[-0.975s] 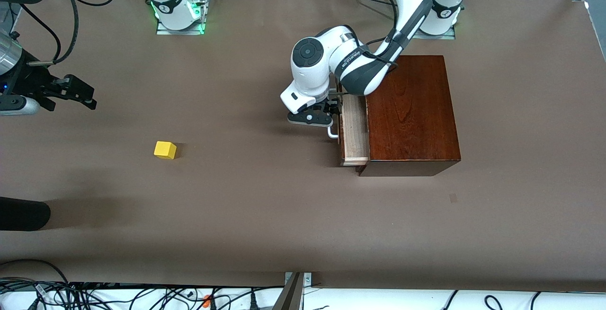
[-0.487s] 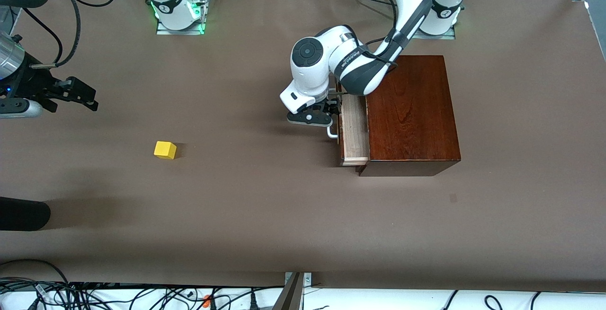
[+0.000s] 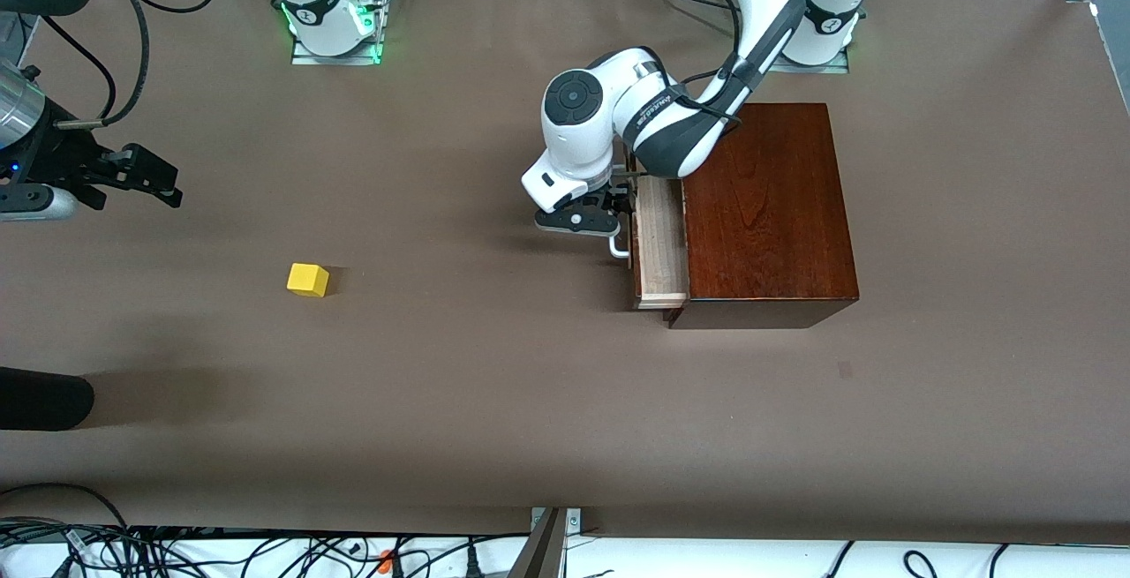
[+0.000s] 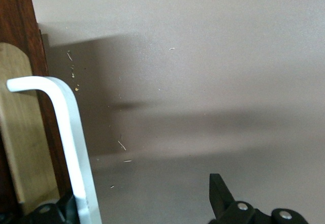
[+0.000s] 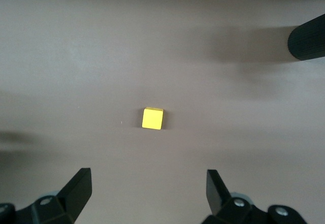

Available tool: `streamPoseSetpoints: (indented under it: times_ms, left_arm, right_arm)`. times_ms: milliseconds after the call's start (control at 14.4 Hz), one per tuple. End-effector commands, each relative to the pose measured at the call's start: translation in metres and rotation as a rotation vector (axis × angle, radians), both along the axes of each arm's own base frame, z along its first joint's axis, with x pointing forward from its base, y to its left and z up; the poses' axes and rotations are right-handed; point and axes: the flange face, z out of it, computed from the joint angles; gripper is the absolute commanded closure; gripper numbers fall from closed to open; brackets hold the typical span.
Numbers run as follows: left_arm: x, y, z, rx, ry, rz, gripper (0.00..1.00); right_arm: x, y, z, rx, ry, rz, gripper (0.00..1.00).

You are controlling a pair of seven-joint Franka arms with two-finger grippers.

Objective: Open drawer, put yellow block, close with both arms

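Left gripper [image 3: 618, 207], fingers spread wide, one finger at white handle [image 4: 71, 148] of drawer [image 3: 660, 243], part-open from wooden box [image 3: 768, 207]; arm bent over box. Right gripper [image 3: 141, 174] open, aloft over table's right-arm end; yellow block [image 3: 307, 280] on table, untouched.

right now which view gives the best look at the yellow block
The right wrist view: the yellow block sits near the middle of the picture, unobstructed, with the open right gripper above the table short of it. The front view shows it small toward the right arm's end. The left wrist view does not show it.
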Motion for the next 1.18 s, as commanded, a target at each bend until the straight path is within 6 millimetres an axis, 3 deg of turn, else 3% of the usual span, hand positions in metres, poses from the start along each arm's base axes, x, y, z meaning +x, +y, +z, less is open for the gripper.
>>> streamPoseSetpoints:
  times_ms: [0,487,1114]
  left_arm:
    - [0.006,-0.031,0.000,-0.102,0.012,-0.009,0.00]
    - [0.007,-0.022,0.019,-0.064,0.025,-0.005,0.00]
    - [0.010,-0.012,0.026,0.015,0.014,-0.027,0.00]
  right_arm:
    - [0.001,-0.003,0.004,-0.005,-0.005,0.004,0.00]
    - [0.001,-0.003,0.005,-0.005,-0.006,0.004,0.00]
    - [0.001,-0.003,0.004,-0.005,-0.005,0.004,0.00]
